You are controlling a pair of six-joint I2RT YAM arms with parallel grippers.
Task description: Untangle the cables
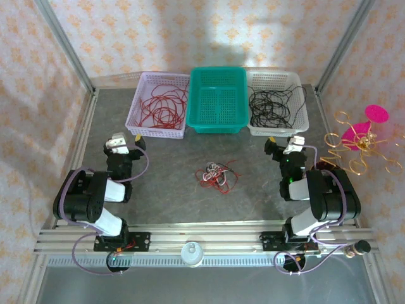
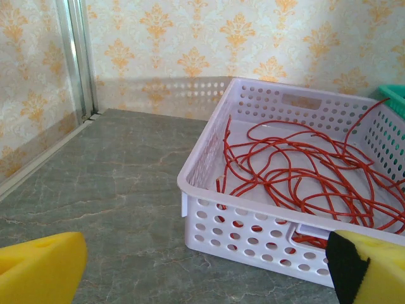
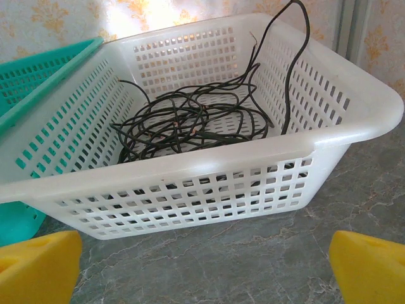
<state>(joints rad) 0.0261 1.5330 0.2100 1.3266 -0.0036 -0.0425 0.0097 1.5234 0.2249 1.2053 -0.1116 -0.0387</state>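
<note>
A small knotted clump of red, white and black cables lies on the grey table between the two arms. My left gripper rests at the left, well away from the clump, its yellow fingers wide apart with nothing between them. It faces the lilac basket that holds loose red cable. My right gripper sits at the right, open and empty, with yellow fingers spread. In front of it stands the white basket with black cable inside.
A teal basket stands between the lilac basket and the white basket along the back. A gold wire ornament with a pink top sits beyond the right table edge. Metal frame posts rise at the corners.
</note>
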